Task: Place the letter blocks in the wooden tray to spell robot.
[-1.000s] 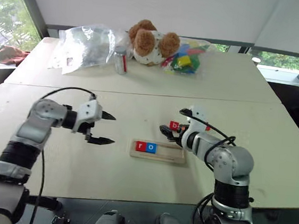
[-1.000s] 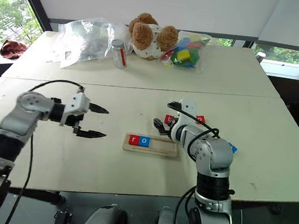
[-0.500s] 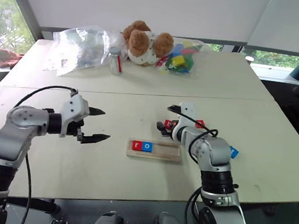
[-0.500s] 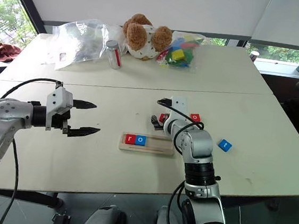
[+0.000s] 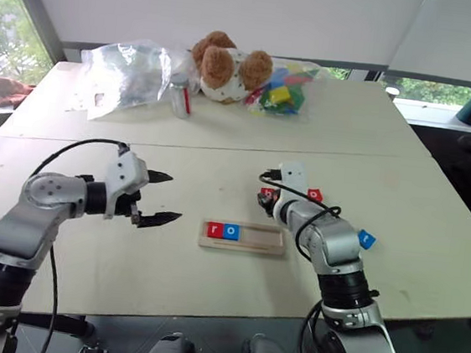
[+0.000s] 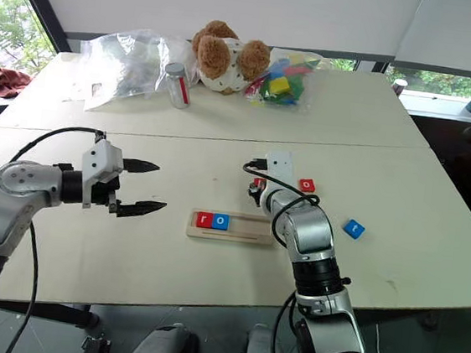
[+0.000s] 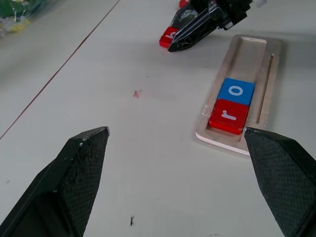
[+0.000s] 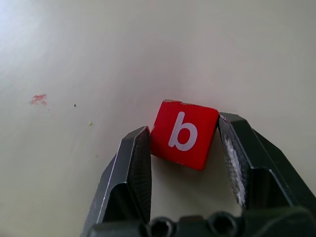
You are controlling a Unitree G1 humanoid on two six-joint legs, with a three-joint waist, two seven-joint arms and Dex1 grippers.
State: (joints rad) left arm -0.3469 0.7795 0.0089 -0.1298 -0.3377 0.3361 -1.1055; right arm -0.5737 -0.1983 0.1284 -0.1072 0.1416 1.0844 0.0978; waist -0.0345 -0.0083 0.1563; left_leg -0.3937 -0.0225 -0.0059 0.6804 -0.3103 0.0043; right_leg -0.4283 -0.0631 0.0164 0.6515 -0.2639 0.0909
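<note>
So my right gripper (image 8: 183, 140) has pinched the red b block (image 8: 183, 133), at 12 o'clock from the wooden tray (image 5: 242, 237), left gripper (image 5: 162, 197) spread wide.

I see the wooden tray (image 5: 242, 237) in the middle of the table (image 5: 207, 283), with the r block (image 5: 215, 230) and o block (image 5: 231, 231) side by side at its left end. The b block (image 8: 183, 133) lies just behind the tray. The t block (image 5: 367, 238) lies off to the right.
</note>
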